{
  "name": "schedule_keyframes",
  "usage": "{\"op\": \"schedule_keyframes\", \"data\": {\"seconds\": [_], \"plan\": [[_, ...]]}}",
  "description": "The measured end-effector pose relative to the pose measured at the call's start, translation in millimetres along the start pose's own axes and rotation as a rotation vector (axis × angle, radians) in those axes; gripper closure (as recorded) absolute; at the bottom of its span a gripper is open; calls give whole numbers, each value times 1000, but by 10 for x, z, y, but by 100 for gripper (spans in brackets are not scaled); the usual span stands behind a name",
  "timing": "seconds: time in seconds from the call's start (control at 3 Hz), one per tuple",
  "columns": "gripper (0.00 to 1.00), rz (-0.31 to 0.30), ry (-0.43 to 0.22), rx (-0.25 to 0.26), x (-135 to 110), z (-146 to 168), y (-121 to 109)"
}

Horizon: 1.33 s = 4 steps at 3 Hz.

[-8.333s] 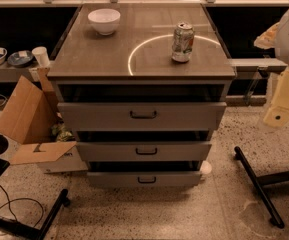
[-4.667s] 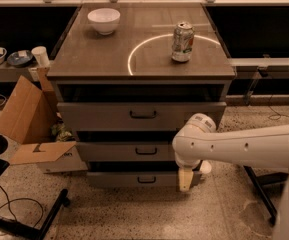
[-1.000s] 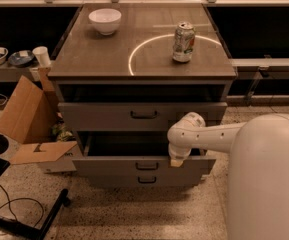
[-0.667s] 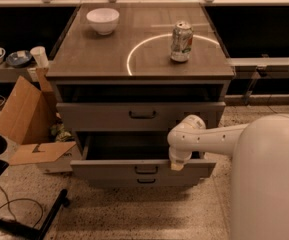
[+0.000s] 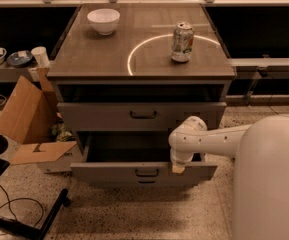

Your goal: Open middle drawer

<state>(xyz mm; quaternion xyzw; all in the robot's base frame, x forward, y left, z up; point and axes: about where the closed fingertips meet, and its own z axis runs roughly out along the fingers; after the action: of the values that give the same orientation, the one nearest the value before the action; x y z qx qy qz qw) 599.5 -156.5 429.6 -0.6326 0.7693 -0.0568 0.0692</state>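
Observation:
The middle drawer [image 5: 109, 173] of the grey three-drawer cabinet stands pulled out towards the camera. Its low flat front carries a small dark bracket handle [image 5: 146, 173] at centre, and its dark inside [image 5: 129, 146] shows behind the front. My gripper [image 5: 178, 168] hangs from the white arm [image 5: 209, 139] and sits at the top edge of the drawer front, just right of the handle. The taller-fronted top drawer [image 5: 99, 116] above is partly open. The lowest drawer is hidden under the pulled-out one.
On the cabinet top stand a white bowl [image 5: 103, 20] at back left and a drink can [image 5: 182, 42] at right. An open cardboard box [image 5: 31, 121] lies left of the cabinet. A dark stand base [image 5: 34, 224] is on the floor at front left.
The arm came in from the right and reached the middle drawer. The drawer has slid out towards the camera, a little further over the last second, with the gripper moving along with it.

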Motion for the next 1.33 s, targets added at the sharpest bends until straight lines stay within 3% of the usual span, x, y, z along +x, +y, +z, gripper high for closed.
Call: {"op": "schedule_keyframes", "data": {"seconds": [0.67,1.33], "plan": [[100,15,8,-7,9,-16,68],[62,15,8,-7,6,-16,68]]}}
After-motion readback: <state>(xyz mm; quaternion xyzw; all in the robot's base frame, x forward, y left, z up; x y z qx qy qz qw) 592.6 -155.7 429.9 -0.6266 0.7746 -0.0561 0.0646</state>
